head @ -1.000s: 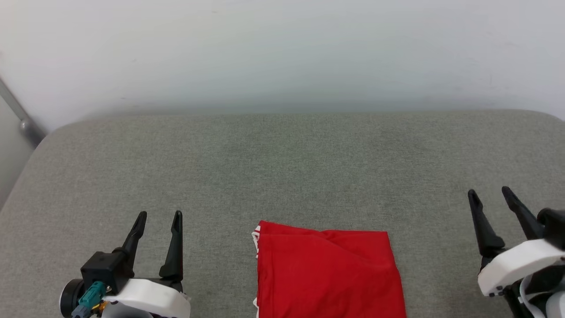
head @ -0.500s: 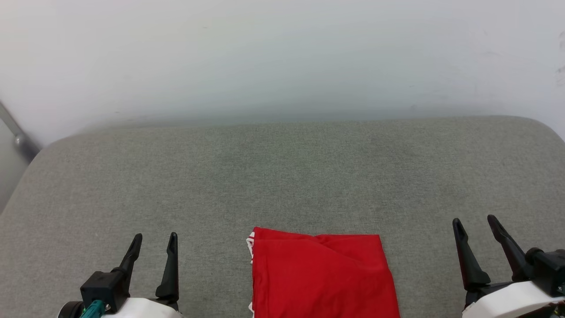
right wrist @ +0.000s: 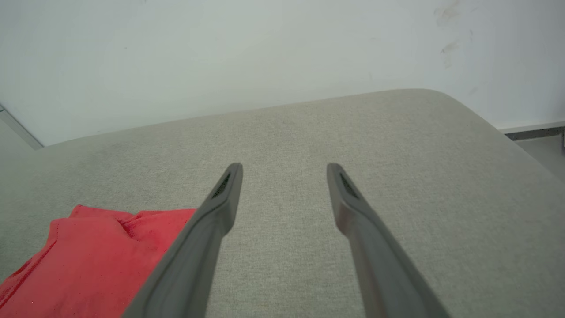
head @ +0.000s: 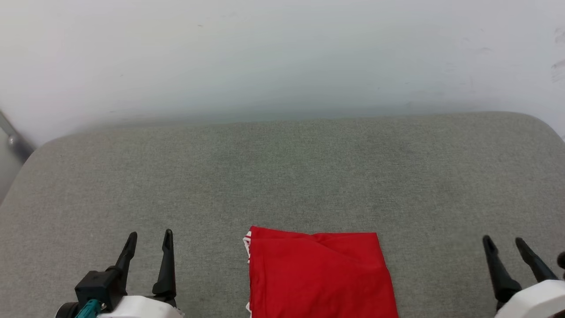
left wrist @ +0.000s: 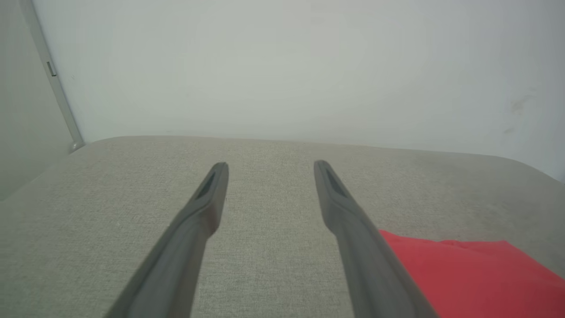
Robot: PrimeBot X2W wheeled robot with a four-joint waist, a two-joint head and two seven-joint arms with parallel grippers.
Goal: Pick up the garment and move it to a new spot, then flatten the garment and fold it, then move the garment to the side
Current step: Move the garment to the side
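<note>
The garment (head: 320, 276) lies folded into a red rectangle at the bottom middle of the head view, a bit of red-and-white trim peeking out at its left edge. My left gripper (head: 149, 235) stands open at the lower left, apart from the cloth, nothing between its fingers. At the lower right my right gripper (head: 503, 242) is open too, also clear of it. In the left wrist view the garment (left wrist: 472, 278) lies to the right of the open left gripper (left wrist: 269, 165). The right wrist view has the garment (right wrist: 88, 260) to the left of the open right gripper (right wrist: 284, 167).
A grey fabric-covered table (head: 282, 176) with rounded corners spreads ahead, its far edge against a pale wall (head: 282, 57). A metal bar (head: 11, 137) slants at the far left. Floor and a baseboard (right wrist: 534, 130) show past the table's right corner.
Both grippers have drawn back toward the bottom of the view, the right one most. The camera has shifted a little. The folded garment lies as it was, and both grippers stay open.
</note>
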